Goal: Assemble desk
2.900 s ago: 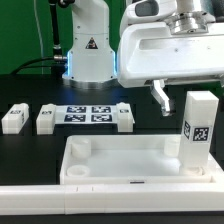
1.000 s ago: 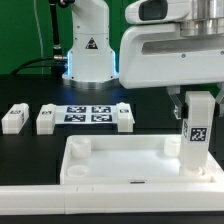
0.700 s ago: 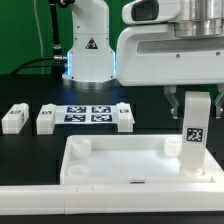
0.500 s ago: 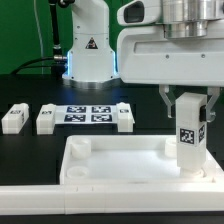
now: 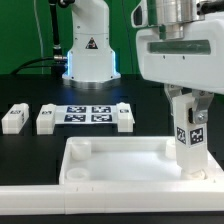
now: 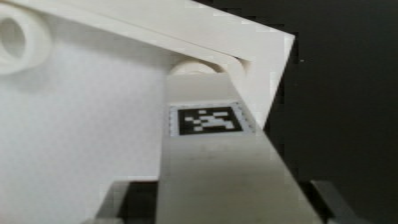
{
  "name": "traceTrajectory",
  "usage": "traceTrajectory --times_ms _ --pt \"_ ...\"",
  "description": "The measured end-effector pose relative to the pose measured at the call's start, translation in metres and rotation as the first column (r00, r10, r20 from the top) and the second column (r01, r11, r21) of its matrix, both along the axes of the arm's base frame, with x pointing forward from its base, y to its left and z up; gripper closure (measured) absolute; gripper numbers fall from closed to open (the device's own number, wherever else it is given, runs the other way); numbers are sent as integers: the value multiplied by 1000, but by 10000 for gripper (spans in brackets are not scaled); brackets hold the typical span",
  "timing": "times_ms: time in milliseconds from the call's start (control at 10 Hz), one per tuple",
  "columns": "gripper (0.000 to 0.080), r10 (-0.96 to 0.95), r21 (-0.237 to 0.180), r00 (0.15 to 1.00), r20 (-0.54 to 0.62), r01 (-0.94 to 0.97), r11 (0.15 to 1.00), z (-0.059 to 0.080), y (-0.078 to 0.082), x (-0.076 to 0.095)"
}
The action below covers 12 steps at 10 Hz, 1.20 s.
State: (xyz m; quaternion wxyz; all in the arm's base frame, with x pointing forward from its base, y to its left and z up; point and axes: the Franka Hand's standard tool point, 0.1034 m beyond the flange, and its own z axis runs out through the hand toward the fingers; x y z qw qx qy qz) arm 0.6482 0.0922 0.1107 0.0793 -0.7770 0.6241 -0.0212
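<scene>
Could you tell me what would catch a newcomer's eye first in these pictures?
The gripper is closed on an upright tagged leg standing in a corner of the desk top, on the exterior view's right. Behind, three loose legs lie beside the marker board.

The arm's bulky white head fills the upper part on the exterior view's right. Its hand [image 5: 189, 105] reaches straight down and grips the top of an upright leg [image 5: 190, 152]. That post stands straight, its black-white tag facing me. Its foot is inside the desk top [image 5: 72, 160], at the end on the exterior view's right; whether it sits in a socket I cannot tell. Beyond the tray, on the black surface [image 5: 30, 88], three loose legs [image 5: 46, 120] lie in a row with the marker board [image 5: 88, 113], two on the exterior view's left of it and one just beside its other end. A long white bar [image 5: 60, 200] runs along the tray's near side. The arm's base [image 5: 88, 50] stands at the back.
</scene>
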Motion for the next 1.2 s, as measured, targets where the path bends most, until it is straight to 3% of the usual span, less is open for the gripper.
traceTrajectory --times_ms 500,600,700,800,900,1000,1200 --pt "504 -179 32 983 -42 180 983 0 5 -1" --pt "394 -164 30 986 -39 165 986 0 5 -1" --pt "394 -59 17 998 -35 60 998 1 4 -2" --pt "220 105 6 994 -45 -104 995 4 1 -4" --pt "220 245 -8 969 -30 -246 969 7 2 -1" --pt "162 386 -25 922 -19 -386 922 6 6 -3" --pt "151 490 -46 871 -3 -490 870 5 13 -7"
